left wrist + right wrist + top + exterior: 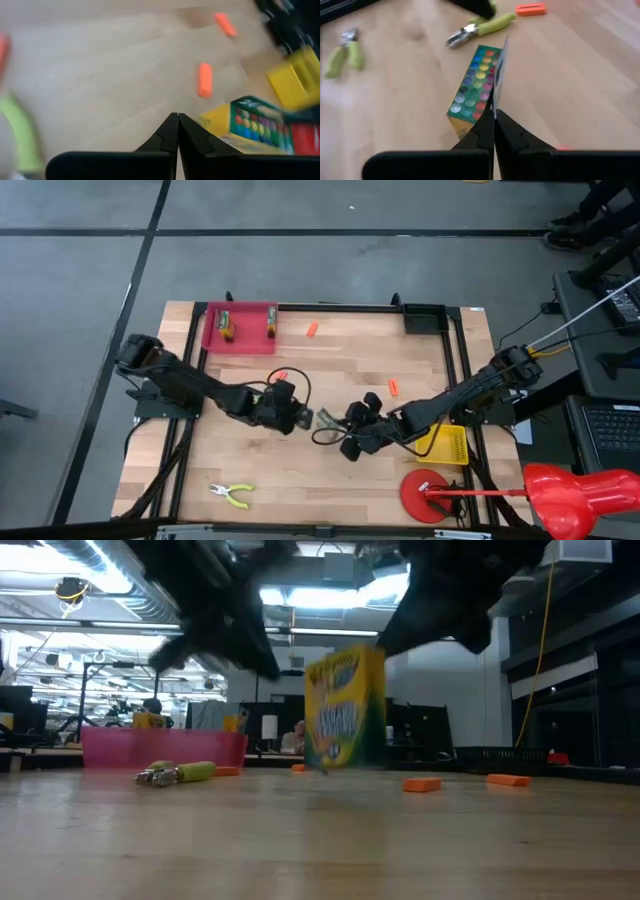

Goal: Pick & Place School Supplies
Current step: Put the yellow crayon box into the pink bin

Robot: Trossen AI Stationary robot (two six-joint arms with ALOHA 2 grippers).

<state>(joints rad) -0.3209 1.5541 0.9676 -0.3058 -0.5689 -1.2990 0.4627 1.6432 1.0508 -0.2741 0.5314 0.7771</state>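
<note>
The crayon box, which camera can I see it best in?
The low view: the crayon box hangs upright above mid-table, front label facing the camera. The right wrist view shows its dotted side, the left wrist view one corner, and the high view only a sliver between the arms.

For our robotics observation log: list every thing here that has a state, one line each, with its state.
Left claw: shut, holding nothing, beside the crayon box.
Right claw: shut on the crayon box's thin flap.
Crayon box: held upright in the air, flap pinched.
Pliers: lying loose, handles apart.
Pink tray: holds two small items.
</note>
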